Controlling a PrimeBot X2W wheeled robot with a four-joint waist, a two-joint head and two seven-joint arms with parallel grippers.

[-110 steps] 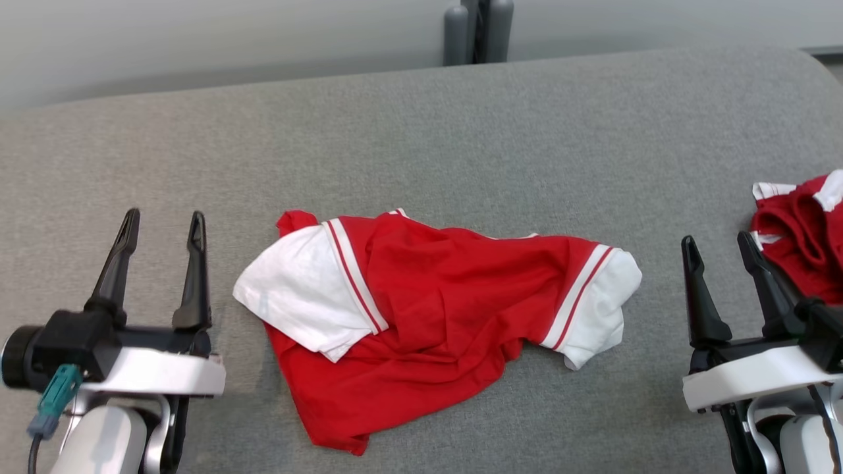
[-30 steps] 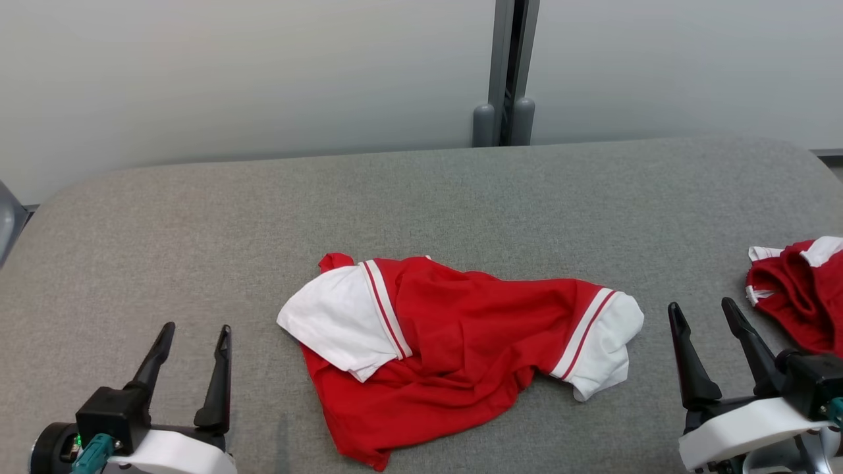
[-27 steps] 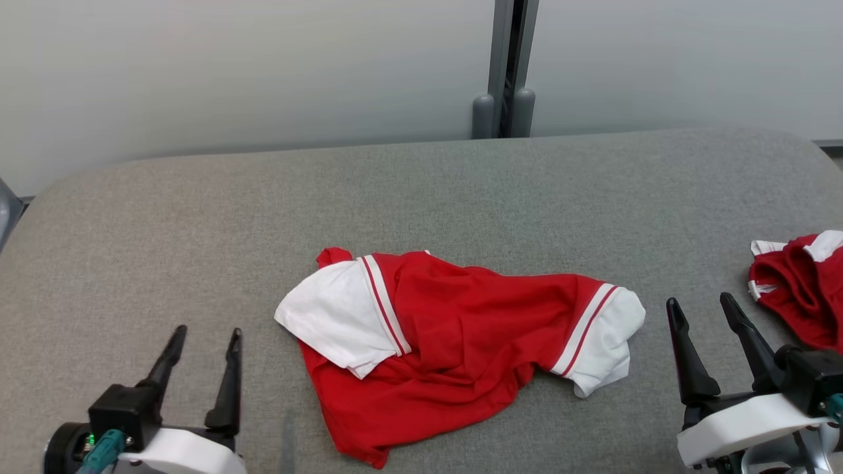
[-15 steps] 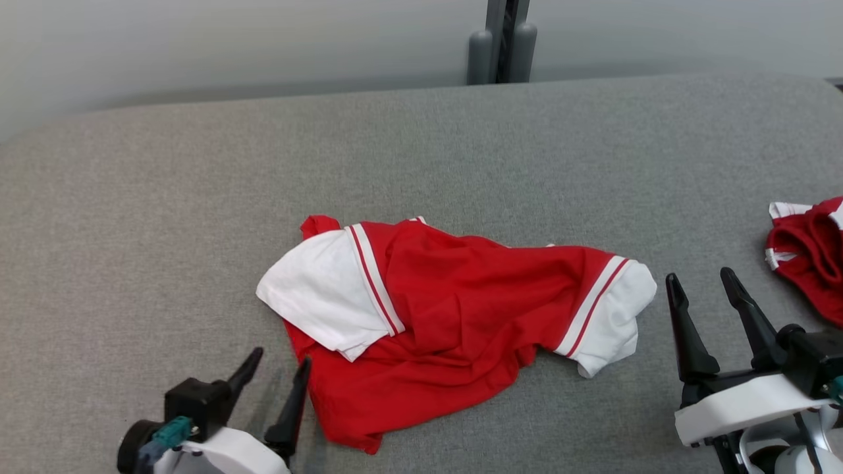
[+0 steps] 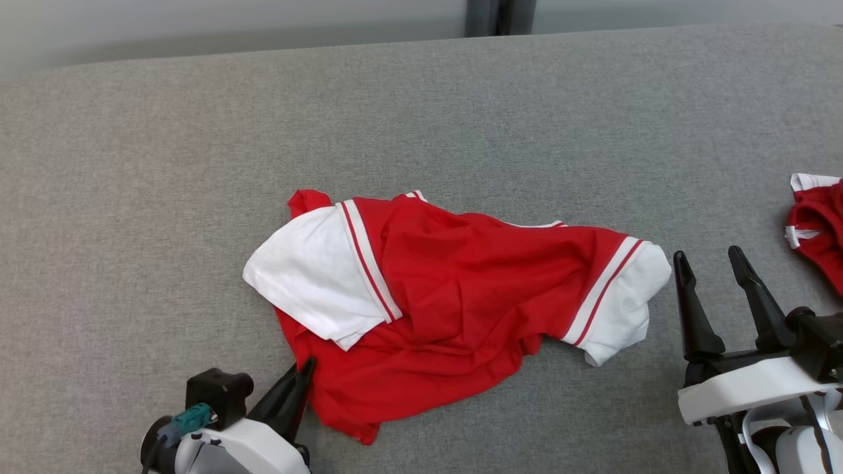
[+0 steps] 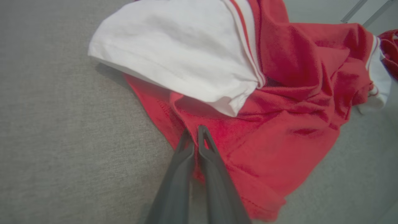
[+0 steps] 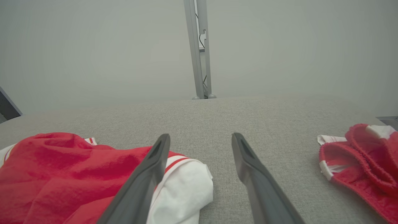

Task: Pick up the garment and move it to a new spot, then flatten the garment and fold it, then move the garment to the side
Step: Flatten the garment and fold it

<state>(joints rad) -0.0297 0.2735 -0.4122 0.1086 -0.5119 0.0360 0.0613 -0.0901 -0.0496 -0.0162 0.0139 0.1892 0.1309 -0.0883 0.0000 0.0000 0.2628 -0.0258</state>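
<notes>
Since 1 second ago, the left gripper [image 5: 306, 363] slid to the shirt [image 5: 461, 296] on the table [image 5: 132, 164] and pinched its red edge. The right gripper [image 5: 706, 253] kept its jaws apart. Lifting slowly seemed best.

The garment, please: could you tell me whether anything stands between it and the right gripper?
Nothing visible does. The right gripper stands open close beside the garment, at its white sleeve, with bare grey surface between them. The other red garment lies on the gripper's far side, out of the way.
</notes>
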